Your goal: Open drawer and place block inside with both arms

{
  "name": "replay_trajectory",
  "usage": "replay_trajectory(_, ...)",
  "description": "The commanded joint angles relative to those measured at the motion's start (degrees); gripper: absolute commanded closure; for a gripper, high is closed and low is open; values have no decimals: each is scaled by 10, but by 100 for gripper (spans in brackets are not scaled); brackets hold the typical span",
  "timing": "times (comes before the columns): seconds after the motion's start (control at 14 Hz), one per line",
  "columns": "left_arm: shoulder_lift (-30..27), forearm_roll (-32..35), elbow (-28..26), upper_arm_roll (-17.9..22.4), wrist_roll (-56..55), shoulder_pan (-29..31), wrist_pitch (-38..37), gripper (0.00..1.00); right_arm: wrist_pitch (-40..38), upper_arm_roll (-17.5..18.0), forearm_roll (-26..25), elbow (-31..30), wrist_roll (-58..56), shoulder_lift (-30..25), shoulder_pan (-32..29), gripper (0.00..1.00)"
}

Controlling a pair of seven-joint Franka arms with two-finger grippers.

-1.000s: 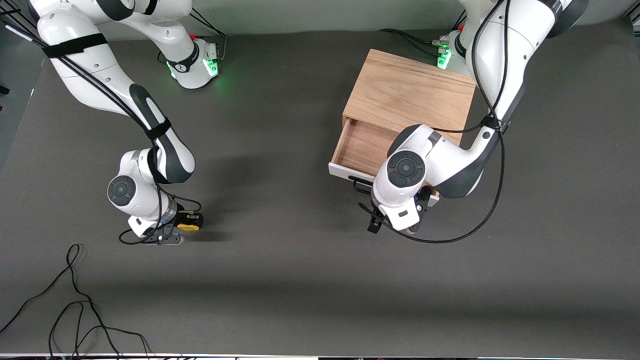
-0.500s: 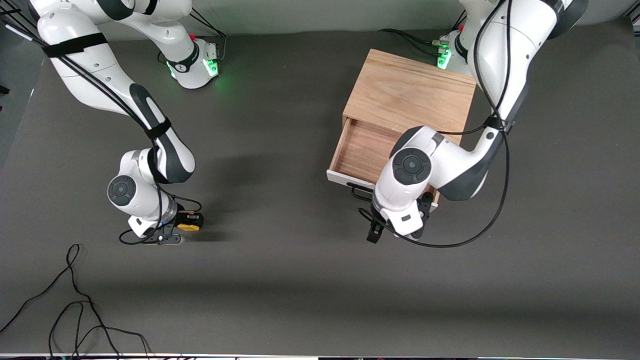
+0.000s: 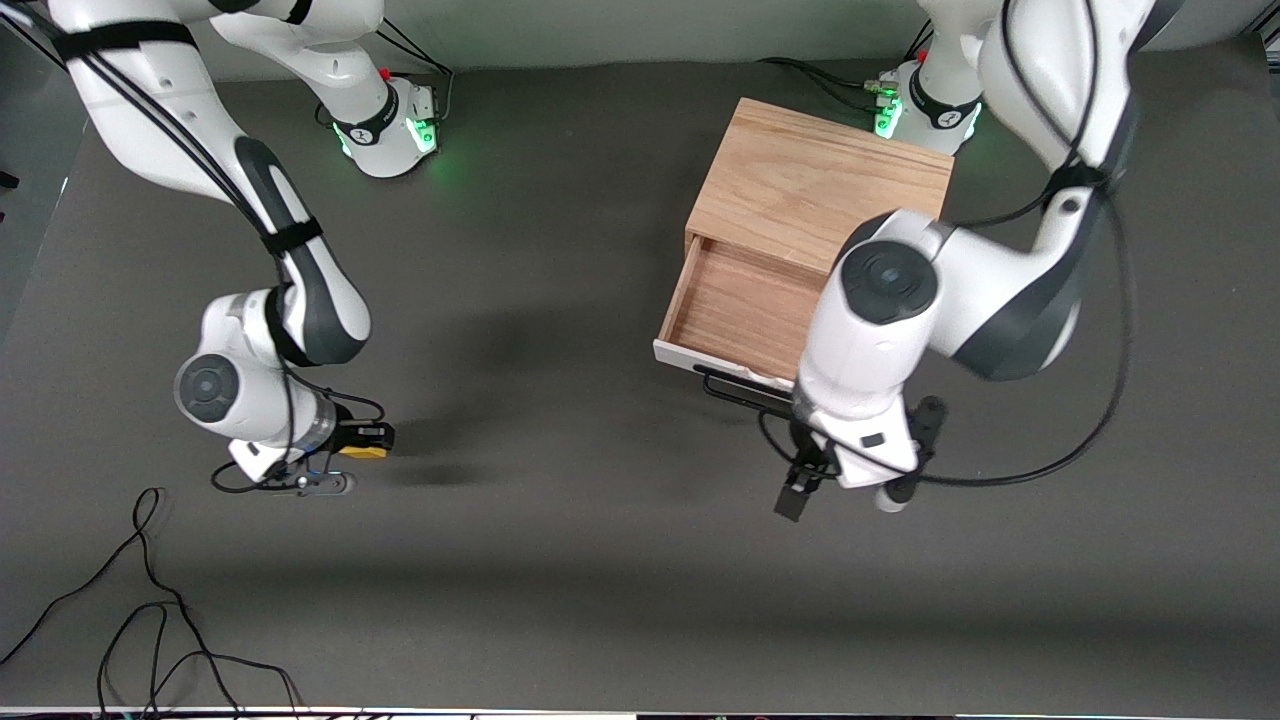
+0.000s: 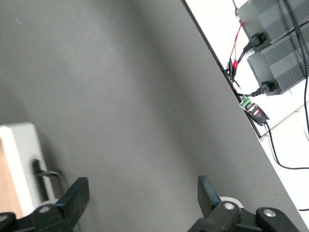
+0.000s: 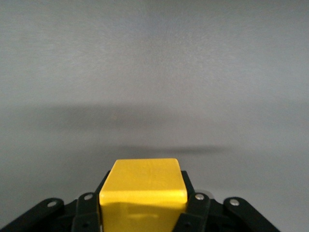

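Note:
The light-wood cabinet (image 3: 820,180) stands near the left arm's base. Its drawer (image 3: 740,305) is pulled out, showing the bare wood interior, the white front (image 3: 690,358) and the black bar handle (image 3: 740,392). My left gripper (image 3: 842,492) is open and empty, up over the table just off the handle. In the left wrist view the gripper (image 4: 142,198) shows spread fingers, with the drawer front (image 4: 19,154) and handle (image 4: 46,173) beside one finger. My right gripper (image 3: 345,458) is shut on the yellow block (image 3: 366,452), held just above the table at the right arm's end. The block sits at the bottom centre of the right wrist view (image 5: 143,186).
Loose black cables (image 3: 150,600) lie on the table near the front edge at the right arm's end. Grey electronics boxes (image 4: 275,43) sit off the table's edge. The dark mat (image 3: 560,480) stretches between the two grippers.
My left gripper has let go of the handle and risen away from the drawer, which slid out a little and stays open. My right gripper has shifted slightly with the block.

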Motion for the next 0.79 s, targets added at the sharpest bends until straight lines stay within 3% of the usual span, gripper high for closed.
replay_trajectory(0.0, -58, -35, -6, 0, 105, 43, -65, 0, -161, 1, -4, 115, 16, -19, 11, 72)
replay_trajectory(0.21, -101, -90, -5, 1, 278, 98, -178, 0, -325, 3, 3, 257, 62, -14, 35, 72)
replay_trajectory(0.43, -153, -152, -19, 2, 482, 173, -267, 0, -425, 3, 6, 353, 143, -13, 100, 72)
replay_trajectory(0.71, -225, -173, -89, 3, 655, 251, -276, 0, -437, 3, 26, 407, 340, -3, 214, 72)
